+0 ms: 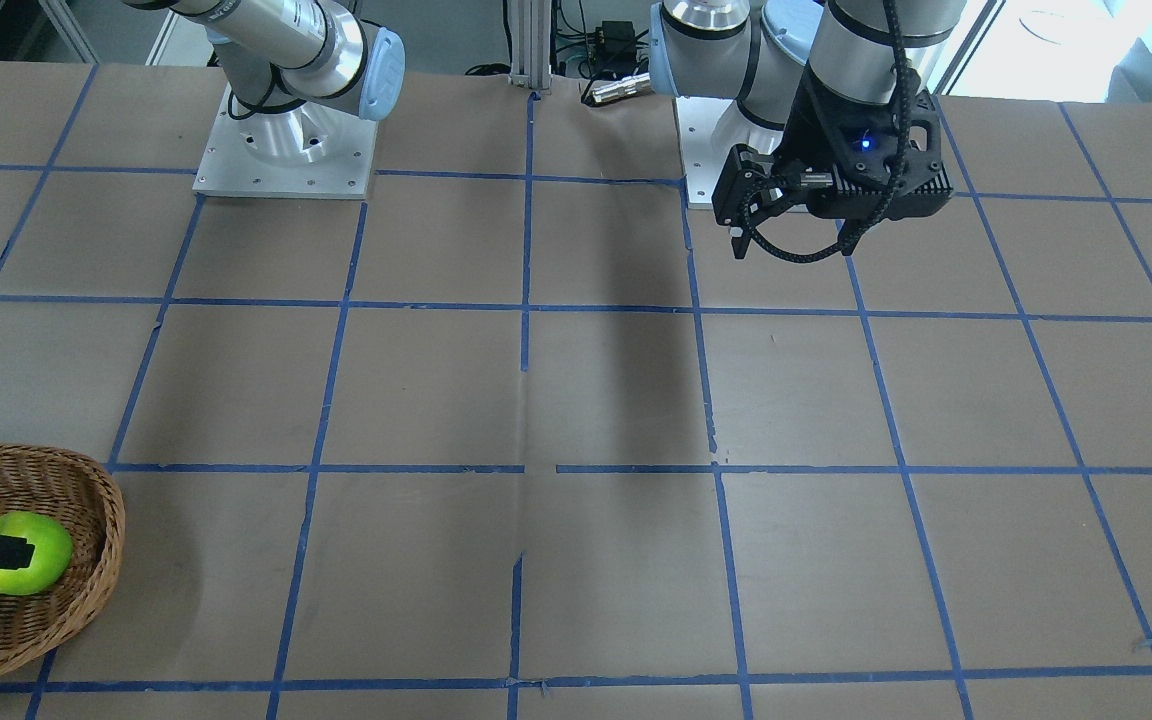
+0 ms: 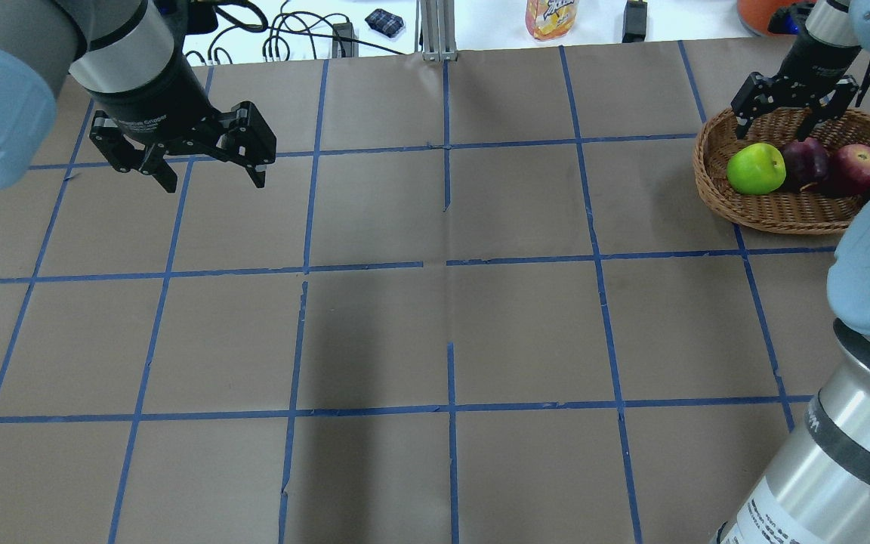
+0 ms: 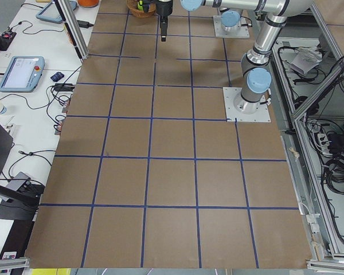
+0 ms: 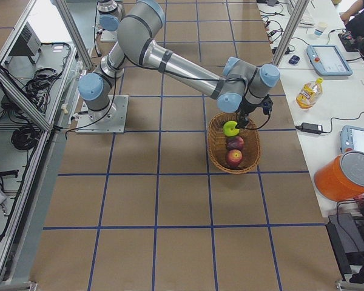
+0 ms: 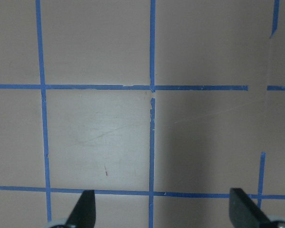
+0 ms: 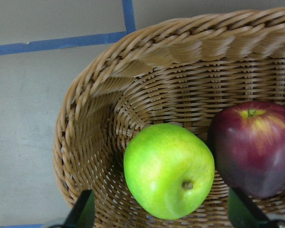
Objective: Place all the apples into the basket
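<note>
On the worktop [image 2: 435, 340] all three apples [image 2: 805, 161] sit in the basket [image 2: 707, 181] at upper right, right pincer [image 2: 773, 134] spread above them, left pincer [image 2: 216, 183] spread and empty; nothing seems left.

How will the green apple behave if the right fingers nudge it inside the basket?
Round and glossy, the green apple would probably roll, not slide. The dark apple beside it and the basket wall should likely stop it.

Left gripper [image 5: 161, 209] spread wide above brown table [image 5: 95, 137] — blue tape lines [image 5: 152, 47] crossing it.
</note>
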